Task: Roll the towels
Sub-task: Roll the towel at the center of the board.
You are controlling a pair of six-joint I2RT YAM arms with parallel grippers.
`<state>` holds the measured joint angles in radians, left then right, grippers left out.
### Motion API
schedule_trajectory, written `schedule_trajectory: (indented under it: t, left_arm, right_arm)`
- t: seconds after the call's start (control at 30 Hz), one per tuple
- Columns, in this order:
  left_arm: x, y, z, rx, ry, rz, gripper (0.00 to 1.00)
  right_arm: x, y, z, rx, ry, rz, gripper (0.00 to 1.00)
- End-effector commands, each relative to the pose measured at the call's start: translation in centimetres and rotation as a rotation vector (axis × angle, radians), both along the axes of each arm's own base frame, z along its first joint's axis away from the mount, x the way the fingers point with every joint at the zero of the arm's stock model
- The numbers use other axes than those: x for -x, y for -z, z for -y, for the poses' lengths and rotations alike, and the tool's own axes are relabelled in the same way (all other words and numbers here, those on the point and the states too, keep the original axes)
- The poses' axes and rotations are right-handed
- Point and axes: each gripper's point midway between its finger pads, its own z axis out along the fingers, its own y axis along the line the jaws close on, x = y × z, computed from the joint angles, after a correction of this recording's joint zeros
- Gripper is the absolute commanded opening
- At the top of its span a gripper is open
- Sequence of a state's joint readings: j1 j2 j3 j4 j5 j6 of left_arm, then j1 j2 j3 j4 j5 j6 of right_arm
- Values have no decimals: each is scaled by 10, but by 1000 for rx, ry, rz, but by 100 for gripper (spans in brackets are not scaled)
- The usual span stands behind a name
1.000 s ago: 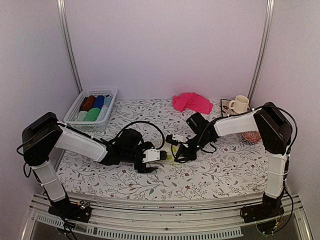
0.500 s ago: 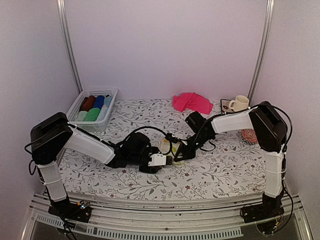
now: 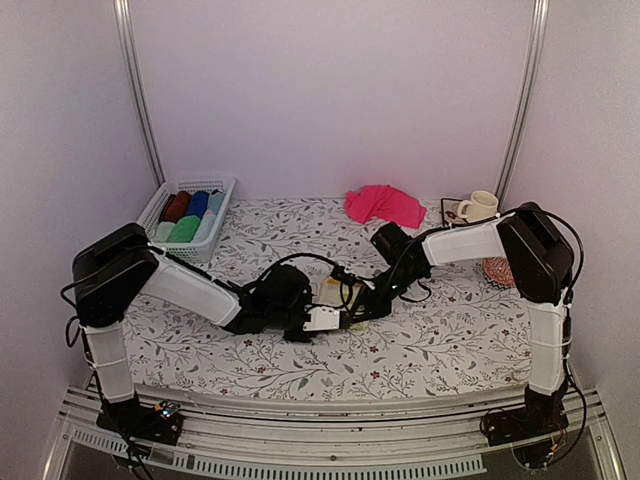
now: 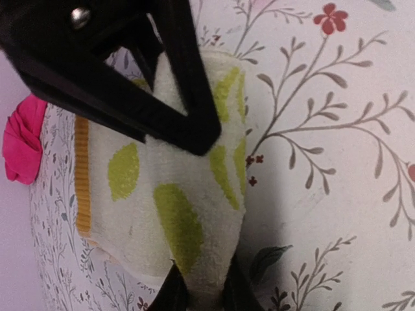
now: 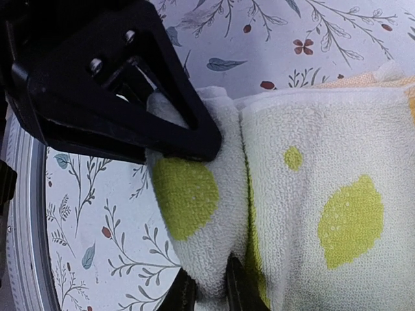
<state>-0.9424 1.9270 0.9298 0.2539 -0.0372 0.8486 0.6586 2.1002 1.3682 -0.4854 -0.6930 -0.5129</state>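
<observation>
Yellow towel (image 5: 324, 194) lies between the arms, its folded edge pinched in narrow jaws by left gripper (image 4: 198, 214) and right gripper (image 5: 207, 214) alike, both equally near.

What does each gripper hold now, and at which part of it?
Both hold the lemon-patterned towel. The right gripper pinches its folded-over end, and the left gripper pinches a thick folded edge.

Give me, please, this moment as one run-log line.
step: rolling patterned towel | left gripper: shut on it | right gripper: shut on it | pink towel: crumpled at back
</observation>
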Motion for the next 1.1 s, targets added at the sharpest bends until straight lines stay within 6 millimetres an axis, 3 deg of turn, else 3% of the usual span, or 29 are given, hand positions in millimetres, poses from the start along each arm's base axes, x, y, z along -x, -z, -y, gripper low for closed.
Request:
schedule_trajectory:
  t: [0.0, 0.03, 0.37, 0.63, 0.9, 1.07]
  left_arm:
    - [14, 14, 0, -44, 38, -61, 5]
    - [16, 15, 1, -44, 45, -76, 0]
    - [32, 16, -1, -24, 82, -307, 0]
    - [19, 17, 4, 6, 37, -498, 0]
    - [9, 13, 8, 22, 7, -670, 0]
    - [7, 10, 9, 28, -23, -787, 0]
  right_arm:
    - [1, 8, 6, 30, 9, -37, 18]
    - [-1, 6, 7, 30, 8, -20, 24]
    - [-13, -45, 23, -23, 8, 308, 56]
    - [-6, -73, 37, -86, 2, 506, 57]
    - [6, -78, 57, -88, -24, 663, 57]
    - [17, -76, 56, -92, -79, 743, 57]
